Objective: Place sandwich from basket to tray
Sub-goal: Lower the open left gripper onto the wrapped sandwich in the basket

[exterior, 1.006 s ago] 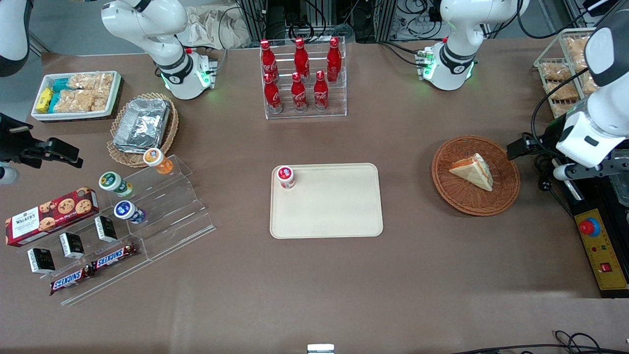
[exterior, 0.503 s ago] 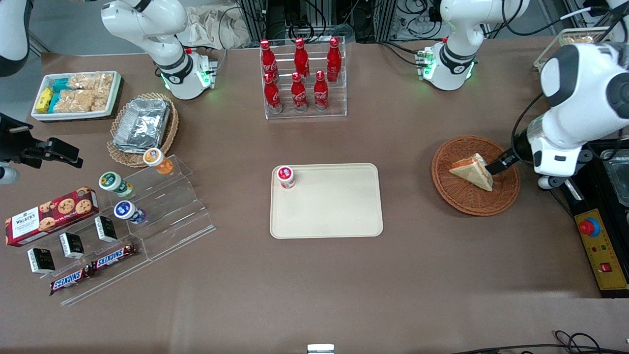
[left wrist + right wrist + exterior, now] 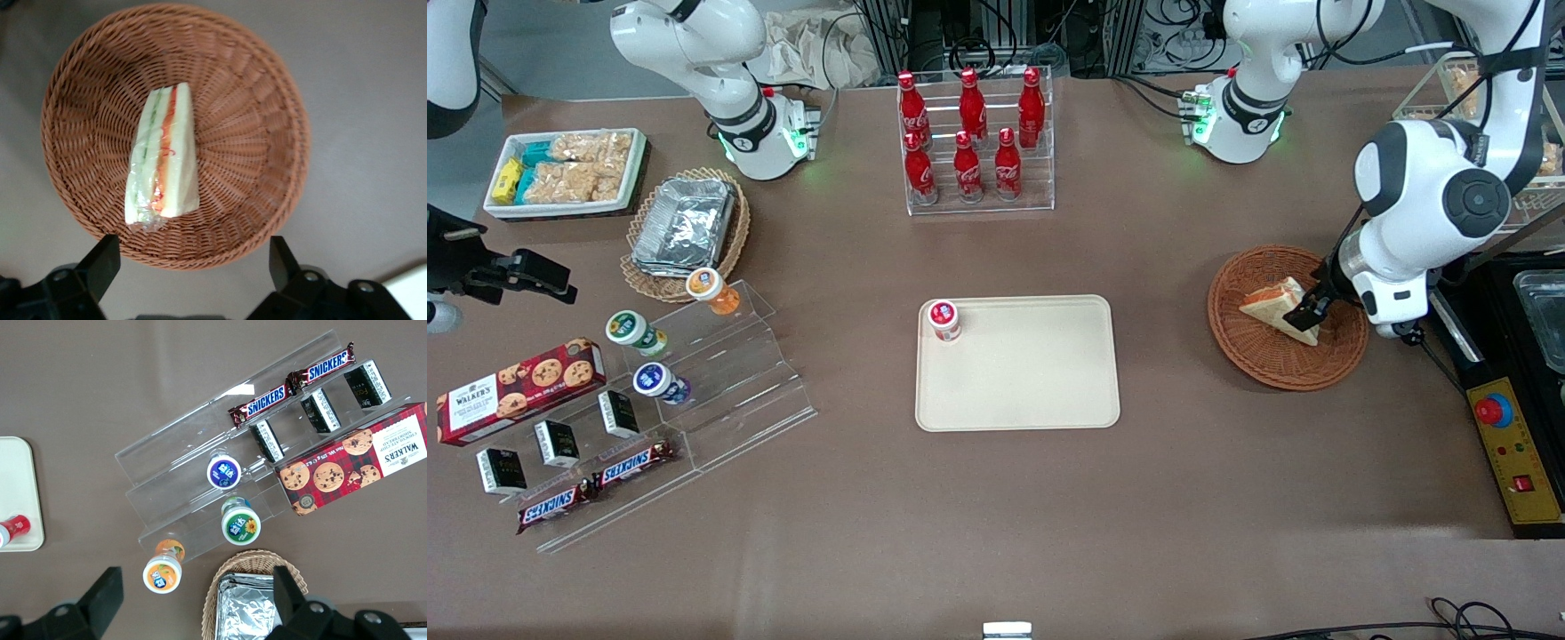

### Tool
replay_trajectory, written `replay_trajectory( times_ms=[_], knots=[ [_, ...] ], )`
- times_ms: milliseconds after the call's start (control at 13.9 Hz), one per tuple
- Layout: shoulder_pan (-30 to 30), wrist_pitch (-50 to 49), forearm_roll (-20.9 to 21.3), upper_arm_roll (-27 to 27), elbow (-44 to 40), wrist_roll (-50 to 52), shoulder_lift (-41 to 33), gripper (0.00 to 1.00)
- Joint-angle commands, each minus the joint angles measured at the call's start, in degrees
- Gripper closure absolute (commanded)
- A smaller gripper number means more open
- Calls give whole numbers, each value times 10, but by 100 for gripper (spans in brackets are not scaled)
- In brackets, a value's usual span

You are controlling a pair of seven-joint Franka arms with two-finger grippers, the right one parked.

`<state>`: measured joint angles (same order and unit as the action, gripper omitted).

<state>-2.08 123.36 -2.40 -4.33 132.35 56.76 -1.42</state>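
The sandwich (image 3: 1273, 306) (image 3: 164, 162), a wrapped wedge with orange-red and pale layers, lies in the round reddish-brown basket (image 3: 1267, 366) (image 3: 267, 127) toward the working arm's end of the table. My gripper (image 3: 1309, 311) (image 3: 192, 265) hangs above the basket, over the sandwich's end and the nearby rim. It is open wide, its black fingers (image 3: 101, 261) apart with nothing between them. The cream tray (image 3: 1040, 378) lies mid-table with a small red-lidded cup (image 3: 943, 320) standing in one corner.
A clear rack of red bottles (image 3: 971, 142) stands farther from the front camera than the tray. A yellow control box (image 3: 1513, 449) with a red button lies beside the basket at the table's end. A clear stepped stand (image 3: 720, 382) with snacks sits toward the parked arm's end.
The left arm has swung in from the table's end toward the basket. Its gripper has moved from outside the rim to above the sandwich's end. The sandwich has not moved.
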Motion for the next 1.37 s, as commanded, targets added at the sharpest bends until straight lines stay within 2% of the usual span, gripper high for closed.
replay_trajectory(
  times_ms=[0,216,503,1293],
  knots=[
    [-2,34,6,-1,30,70,8,0],
    [-24,44,6,1,38,76,26,0],
    [-47,114,5,1,61,76,55,0],
    [-47,138,-2,2,59,82,123,0]
  ],
)
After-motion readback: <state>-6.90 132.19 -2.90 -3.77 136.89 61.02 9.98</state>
